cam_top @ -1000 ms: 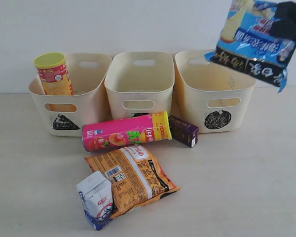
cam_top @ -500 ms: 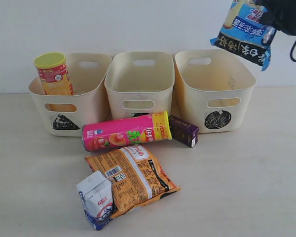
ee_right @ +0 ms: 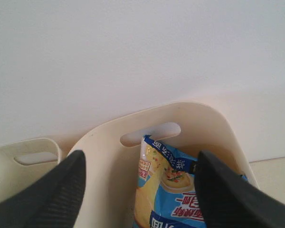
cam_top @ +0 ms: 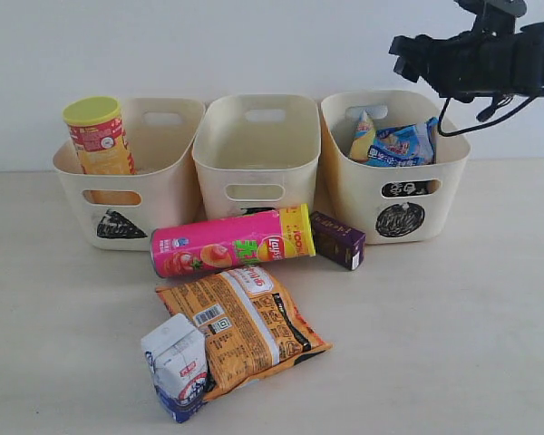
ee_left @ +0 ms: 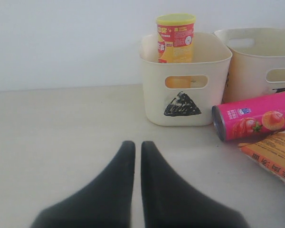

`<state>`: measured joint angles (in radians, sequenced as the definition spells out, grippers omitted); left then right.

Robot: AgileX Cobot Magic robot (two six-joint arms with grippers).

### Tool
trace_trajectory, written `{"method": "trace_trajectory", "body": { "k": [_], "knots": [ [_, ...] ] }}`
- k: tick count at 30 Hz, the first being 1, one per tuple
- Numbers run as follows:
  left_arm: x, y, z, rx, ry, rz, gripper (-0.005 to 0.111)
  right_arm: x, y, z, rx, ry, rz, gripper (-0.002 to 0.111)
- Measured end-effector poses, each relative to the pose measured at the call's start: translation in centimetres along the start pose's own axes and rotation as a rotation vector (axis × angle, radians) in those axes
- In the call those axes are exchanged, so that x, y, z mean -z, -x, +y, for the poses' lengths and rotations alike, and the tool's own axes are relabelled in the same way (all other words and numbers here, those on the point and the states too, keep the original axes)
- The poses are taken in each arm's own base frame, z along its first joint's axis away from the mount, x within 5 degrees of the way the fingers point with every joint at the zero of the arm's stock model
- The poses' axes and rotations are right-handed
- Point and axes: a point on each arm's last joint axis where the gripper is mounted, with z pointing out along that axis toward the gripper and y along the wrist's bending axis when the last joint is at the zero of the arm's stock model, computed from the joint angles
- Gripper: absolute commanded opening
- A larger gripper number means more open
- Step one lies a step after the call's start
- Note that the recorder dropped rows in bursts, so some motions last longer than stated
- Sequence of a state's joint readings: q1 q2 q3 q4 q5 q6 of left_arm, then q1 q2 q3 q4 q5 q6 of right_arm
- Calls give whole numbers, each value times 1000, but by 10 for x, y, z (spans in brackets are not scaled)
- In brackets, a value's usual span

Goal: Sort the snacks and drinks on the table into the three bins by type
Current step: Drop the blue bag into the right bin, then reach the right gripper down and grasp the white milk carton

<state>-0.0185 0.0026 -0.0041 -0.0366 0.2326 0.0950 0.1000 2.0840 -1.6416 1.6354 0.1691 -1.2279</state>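
The blue-and-black bag sits inside the right bin, the one with the scribbled circle on its near wall. The bag leans upright, its top showing above the rim. The right arm hangs high over that bin. Its jaws are spread wide, the two dark fingers well apart, with nothing between them. The bag lies below them, apart from both.

The left arm's jaws are pressed together, the fingers side by side with only a thin slit between them. They are high over the bare desk, on the near left, well short of the bins, and they pinch nothing.

The yellow chip tube stands upright in the left bin, which is marked with a triangle. The middle bin holds nothing visible, and its mark is mostly hidden.

The pink chip tube lies on its side just in front of that bin. The dark purple carton is just beside the tube's right end. Nearer, the orange bag lies flat. The white-and-blue carton stands against the bag's near left corner.
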Motion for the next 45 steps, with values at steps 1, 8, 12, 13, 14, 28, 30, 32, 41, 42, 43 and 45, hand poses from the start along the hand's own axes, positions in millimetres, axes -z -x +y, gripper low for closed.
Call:
{"method": "trace_trajectory", "body": {
  "k": [1,8,12,13,14,28,30,32,41,42,43,45],
  "knots": [
    [0,0,0,0,0,0,4,0,-1,0,0,-1,1,62],
    [0,0,0,0,0,0,4,22,23,20,67,82,-34,13],
    [0,0,0,0,0,0,4,43,24,49,186,318,81,0],
    [0,0,0,0,0,0,4,48,21,53,188,356,141,0],
    [0,0,0,0,0,0,4,50,19,55,194,368,176,0],
    [0,0,0,0,0,0,4,102,-68,106,213,579,742,0],
    [0,0,0,0,0,0,4,114,-81,119,279,582,771,0],
    [0,0,0,0,0,0,4,124,-91,130,345,574,791,0],
    [0,0,0,0,0,0,4,151,-150,191,767,491,857,0],
    [0,0,0,0,0,0,4,155,-155,196,808,475,863,0],
    [0,0,0,0,0,0,4,158,-160,200,821,447,870,1],
    [0,0,0,0,0,0,4,162,-166,206,858,420,876,6]
  ]
}}
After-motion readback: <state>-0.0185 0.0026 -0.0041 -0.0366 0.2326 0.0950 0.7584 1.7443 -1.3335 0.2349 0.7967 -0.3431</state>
